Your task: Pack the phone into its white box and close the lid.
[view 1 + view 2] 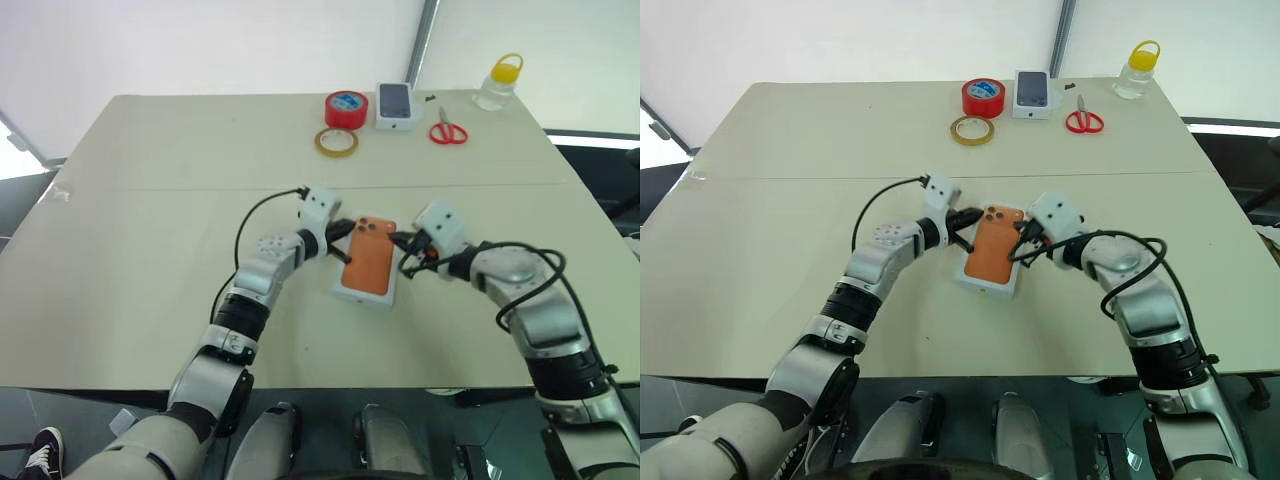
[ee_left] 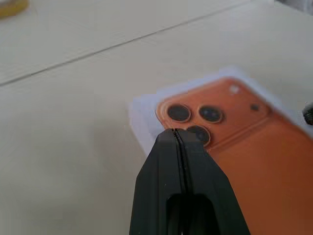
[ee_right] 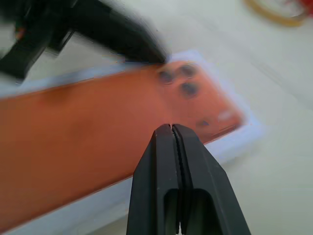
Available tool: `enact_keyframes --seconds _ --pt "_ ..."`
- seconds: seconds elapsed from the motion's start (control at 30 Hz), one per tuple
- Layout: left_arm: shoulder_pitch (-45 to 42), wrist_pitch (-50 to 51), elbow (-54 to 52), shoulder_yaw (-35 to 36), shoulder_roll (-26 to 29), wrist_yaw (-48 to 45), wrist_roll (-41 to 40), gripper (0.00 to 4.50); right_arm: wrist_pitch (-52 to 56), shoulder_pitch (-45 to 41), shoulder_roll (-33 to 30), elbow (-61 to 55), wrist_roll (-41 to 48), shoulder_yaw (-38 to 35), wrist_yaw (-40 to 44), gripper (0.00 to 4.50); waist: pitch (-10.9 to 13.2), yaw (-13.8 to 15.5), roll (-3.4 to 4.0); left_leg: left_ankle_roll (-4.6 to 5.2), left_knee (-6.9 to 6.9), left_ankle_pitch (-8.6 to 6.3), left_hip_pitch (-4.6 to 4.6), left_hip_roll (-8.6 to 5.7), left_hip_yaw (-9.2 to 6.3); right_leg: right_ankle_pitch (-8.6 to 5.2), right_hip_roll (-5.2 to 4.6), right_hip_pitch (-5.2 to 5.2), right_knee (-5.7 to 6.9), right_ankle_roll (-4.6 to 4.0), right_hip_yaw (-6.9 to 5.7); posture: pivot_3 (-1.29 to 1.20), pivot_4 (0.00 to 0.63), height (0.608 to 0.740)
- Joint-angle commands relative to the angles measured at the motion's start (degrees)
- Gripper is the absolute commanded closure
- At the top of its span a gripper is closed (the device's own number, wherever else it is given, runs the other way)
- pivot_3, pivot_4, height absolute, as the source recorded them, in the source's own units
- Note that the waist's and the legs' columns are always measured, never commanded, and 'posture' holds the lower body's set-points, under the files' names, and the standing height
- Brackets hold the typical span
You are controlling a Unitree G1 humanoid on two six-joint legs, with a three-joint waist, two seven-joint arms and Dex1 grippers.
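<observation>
The lid (image 1: 368, 268), white with an orange phone printed on its face, lies face up in the middle of the table. It looks set down over the white box. The box and the phone are hidden beneath it. My left gripper (image 1: 343, 243) is shut, and its tip is at the lid's far left corner, by the printed lenses (image 2: 198, 113). From the other side my right gripper (image 1: 399, 241) comes in, also shut, with its tip over the lid's far right edge (image 3: 230, 122). Nothing is held in either one. I cannot tell whether the tips touch the lid.
Along the far edge stand a red tape roll (image 1: 346, 108), a yellowish tape ring (image 1: 336, 142), a small white box printed with a dark phone (image 1: 395, 105), red scissors (image 1: 448, 131) and a clear bottle with a yellow cap (image 1: 498, 83).
</observation>
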Motion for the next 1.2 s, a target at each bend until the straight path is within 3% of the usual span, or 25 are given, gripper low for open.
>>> enact_keyframes --seconds 0.03,0.2,0.23,0.27,0.3,0.43,0.53,0.57,0.63,0.77,1.2 --pt "3.87 -1.14 0.93 -1.53 1.02 -1.31 1.82 4.50 2.79 2.87 -1.96 -2.55 -2.17 3.45 0.65 4.47 -0.11 -0.07 -0.10 0.04 0.03 -0.03 0.06 0.01 0.00 0.00 0.00 0.08 0.00 0.01 0.00 0.00 0.150 0.740" --pt "6.27 -0.90 -2.09 -0.21 1.66 -2.42 0.33 4.50 4.51 1.86 -0.46 -2.28 -0.38 0.71 -0.25 4.47 -0.44 -0.06 -0.12 0.07 -0.02 -0.06 0.23 0.04 -0.02 -0.01 0.02 0.26 -0.02 0.01 0.00 0.00 0.150 0.740" --pt "6.22 0.07 -2.92 0.93 1.37 -3.22 -1.34 4.24 5.08 1.36 -0.05 -1.79 0.62 -0.23 -0.01 4.49 -0.44 -0.07 -0.12 0.08 0.00 -0.06 0.23 0.03 -0.02 -0.01 0.02 0.27 -0.02 0.01 -0.01 0.00 0.150 0.740" --pt "6.28 -0.50 -4.77 1.50 1.53 -4.01 -2.20 3.96 5.78 0.33 0.90 -1.25 2.35 -2.16 -0.07 4.24 -0.43 -0.12 -0.13 0.08 0.00 -0.06 0.22 0.03 -0.02 -0.01 0.02 0.27 -0.02 0.01 -0.01 0.00 0.150 0.740" --pt "6.33 -1.02 -6.05 1.79 1.66 -4.51 -2.57 3.70 6.25 -0.40 1.57 -0.86 3.55 -3.51 -0.16 3.95 -0.43 -0.18 -0.13 0.08 0.00 -0.06 0.21 0.03 -0.02 -0.01 0.02 0.25 -0.02 0.01 -0.01 0.00 0.150 0.740" --pt "7.47 -1.55 -13.10 3.94 5.45 -6.63 -4.10 1.79 2.10 -2.18 0.49 0.16 4.73 -6.82 0.90 2.18 -0.33 -0.05 -0.11 0.08 0.00 -0.06 -0.02 0.03 -0.03 -0.01 0.02 -0.02 0.00 0.01 0.00 0.00 0.150 0.740" --pt "10.84 -0.38 -18.72 7.87 12.95 -10.90 -6.90 0.27 -2.76 -1.66 -3.07 2.00 5.78 -9.83 4.78 0.62 -0.27 -0.33 -0.05 0.06 -0.05 -0.04 -0.06 0.03 -0.01 -0.01 0.01 -0.13 0.02 0.01 0.05 0.00 0.150 0.740" --pt "13.39 -1.67 -19.38 10.53 17.23 -13.21 -7.85 0.00 -5.35 -1.15 -4.97 3.24 6.59 -11.30 7.38 0.13 -0.26 -0.47 -0.03 0.06 -0.06 -0.04 -0.06 0.04 -0.01 -0.01 0.02 -0.13 0.04 0.01 0.05 0.00 0.150 0.740" --pt "17.82 -0.23 -19.91 14.80 24.82 -17.41 -10.23 0.00 -12.58 -0.97 -7.48 6.38 5.99 -13.65 8.96 0.13 -0.20 -1.03 0.11 0.05 -0.14 -0.04 0.02 0.10 0.06 -0.01 0.07 -0.14 0.05 -0.01 0.10 0.00 0.150 0.740" --pt "23.96 -2.19 -24.10 19.37 30.43 -19.75 -12.88 0.00 -18.08 -0.06 -9.43 10.91 7.79 -16.39 12.57 0.13 -0.13 -0.40 0.20 0.06 -0.17 -0.05 0.05 0.11 0.05 -0.01 0.04 -0.09 0.04 -0.03 0.09 0.00 0.150 0.740" --pt "37.90 0.46 -34.41 28.21 34.90 -16.95 -16.53 0.00 -25.33 -0.39 -12.06 19.91 7.24 -16.67 19.68 0.13 -0.01 0.69 0.35 0.20 -0.14 -0.14 0.03 0.05 0.05 -0.01 -0.12 -0.04 -0.07 -0.05 0.07 0.00 0.150 0.740"
